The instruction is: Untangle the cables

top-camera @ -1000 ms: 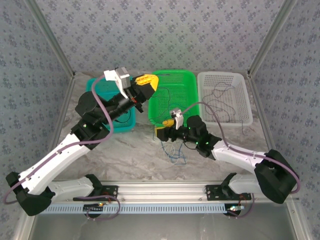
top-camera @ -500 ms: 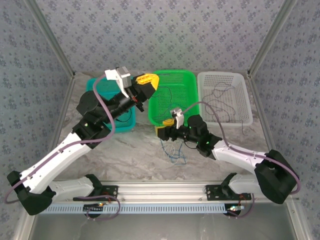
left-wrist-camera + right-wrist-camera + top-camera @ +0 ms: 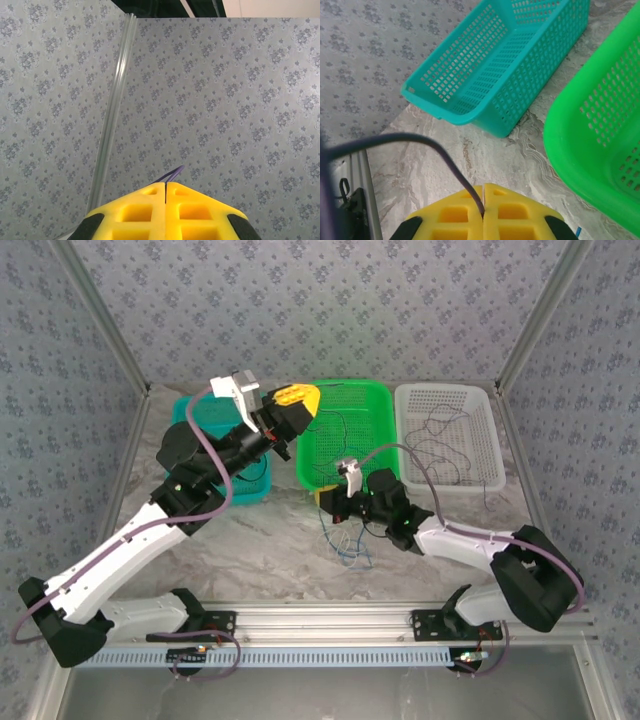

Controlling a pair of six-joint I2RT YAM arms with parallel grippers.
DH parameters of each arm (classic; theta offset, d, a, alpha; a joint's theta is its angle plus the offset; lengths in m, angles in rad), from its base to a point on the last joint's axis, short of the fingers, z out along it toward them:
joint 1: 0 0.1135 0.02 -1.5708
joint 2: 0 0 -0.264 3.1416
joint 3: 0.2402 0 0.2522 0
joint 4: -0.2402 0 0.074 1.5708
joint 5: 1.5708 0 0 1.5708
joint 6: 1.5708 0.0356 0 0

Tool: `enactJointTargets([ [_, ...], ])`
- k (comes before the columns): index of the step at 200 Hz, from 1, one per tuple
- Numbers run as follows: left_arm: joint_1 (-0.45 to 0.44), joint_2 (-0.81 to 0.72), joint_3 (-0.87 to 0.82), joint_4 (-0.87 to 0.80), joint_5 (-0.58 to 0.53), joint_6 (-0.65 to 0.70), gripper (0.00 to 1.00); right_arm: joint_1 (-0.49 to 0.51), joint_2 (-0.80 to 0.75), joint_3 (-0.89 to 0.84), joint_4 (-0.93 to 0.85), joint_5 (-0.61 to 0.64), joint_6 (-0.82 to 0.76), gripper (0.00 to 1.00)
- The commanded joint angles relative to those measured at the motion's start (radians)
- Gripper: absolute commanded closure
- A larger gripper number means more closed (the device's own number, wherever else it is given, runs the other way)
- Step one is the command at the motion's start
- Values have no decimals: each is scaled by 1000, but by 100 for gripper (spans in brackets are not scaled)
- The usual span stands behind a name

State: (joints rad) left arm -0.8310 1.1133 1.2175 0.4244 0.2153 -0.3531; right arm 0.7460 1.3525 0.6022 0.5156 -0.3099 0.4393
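- From above, the loose cables (image 3: 345, 538) lie on the table (image 3: 250, 540), just beside the green basket (image 3: 350, 386).
- Left wrist view: the left gripper (image 3: 165, 186) is closed tight, with a thin blue cable (image 3: 173, 173) poking out.
- Right wrist view: the right gripper (image 3: 483, 189) is closed, pinching a dark cable (image 3: 420, 138).

No writing, label, brand mark, number or sign could be read on anything shown.
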Motion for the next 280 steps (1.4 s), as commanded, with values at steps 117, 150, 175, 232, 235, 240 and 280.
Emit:
enactJointTargets([
  [117, 48, -105, -124, 63, -184, 88, 92, -116, -260, -55, -213, -222, -12, 100],
  [150, 59, -49, -139, 127, -163, 126, 93, -82, -274, -44, -164, -372, 89, 100],
  [175, 79, 0, -128, 136, -169, 181, 92, -75, -322, -45, -120, -423, 165, 100],
  [232, 232, 113, -113, 168, -141, 180, 92, -75, -519, -37, -228, -424, 212, 100],
  [235, 238, 116, -112, 168, -141, 180, 93, -77, -533, -37, -244, -421, 208, 100],
  [240, 252, 121, -112, 166, -139, 178, 92, -82, -555, -36, -269, -411, 200, 100],
  [280, 327, 147, -128, 124, -104, 130, 93, -143, -749, -34, -383, -293, 131, 100],
])
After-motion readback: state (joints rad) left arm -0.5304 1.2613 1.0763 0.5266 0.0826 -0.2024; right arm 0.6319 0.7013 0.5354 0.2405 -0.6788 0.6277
